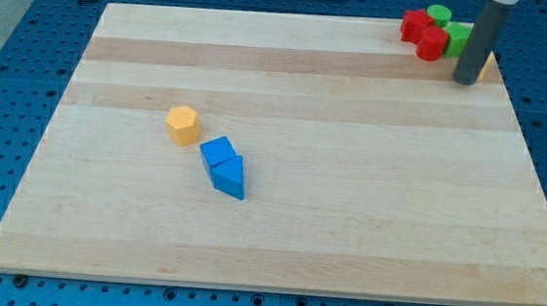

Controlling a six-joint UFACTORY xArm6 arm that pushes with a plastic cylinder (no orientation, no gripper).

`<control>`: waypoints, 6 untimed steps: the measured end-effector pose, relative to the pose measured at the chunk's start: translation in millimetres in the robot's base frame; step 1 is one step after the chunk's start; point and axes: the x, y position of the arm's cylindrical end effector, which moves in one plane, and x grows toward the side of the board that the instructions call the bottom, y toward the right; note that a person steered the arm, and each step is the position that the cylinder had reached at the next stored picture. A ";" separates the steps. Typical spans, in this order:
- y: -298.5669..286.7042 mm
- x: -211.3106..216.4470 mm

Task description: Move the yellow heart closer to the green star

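Wood board (276, 241) on blue pegboard bench (28, 46); my tip (466, 81) top right by green block (458, 38). No jaws, just a rod.

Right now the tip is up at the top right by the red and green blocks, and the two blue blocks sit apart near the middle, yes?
Not quite. The camera view shows the two blue blocks touching, not apart, just right of the yellow block. The rest holds: my tip is at the view's top right, beside the red blocks and green blocks.
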 end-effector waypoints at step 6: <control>26.9 -13.8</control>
